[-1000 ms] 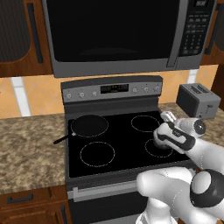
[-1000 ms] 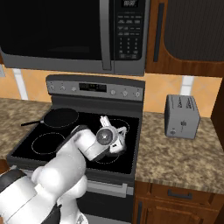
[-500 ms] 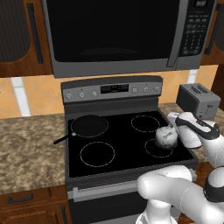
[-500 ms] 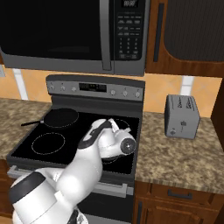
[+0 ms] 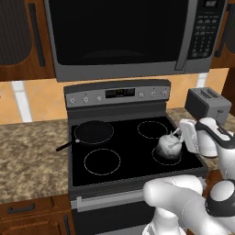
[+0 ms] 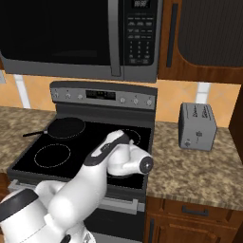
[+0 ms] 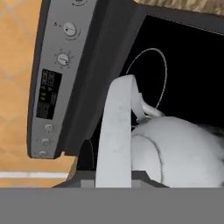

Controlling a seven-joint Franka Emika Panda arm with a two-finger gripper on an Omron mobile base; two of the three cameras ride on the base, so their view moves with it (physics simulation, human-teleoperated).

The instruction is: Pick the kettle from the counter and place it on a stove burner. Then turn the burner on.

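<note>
1. Hand view shows the stove's control panel (image 7: 52, 83), and its writing is too blurry to read.
2. The fingers (image 7: 116, 131) pinch the kettle's handle (image 7: 144, 107).
3. The kettle (image 5: 168, 146) is over the near right stove burner (image 5: 167, 156) now. Before, it was a little more to the right.

glossy white rounded arm (image 6: 90, 185), dark joints, seemingly black caps

Both base views look forward and down from behind the arm, left and right, sharing the cooktop (image 5: 133, 147) and microwave (image 6: 71, 33). The hand view looks close along the fingers at the stove's control panel (image 7: 57, 78).
</note>
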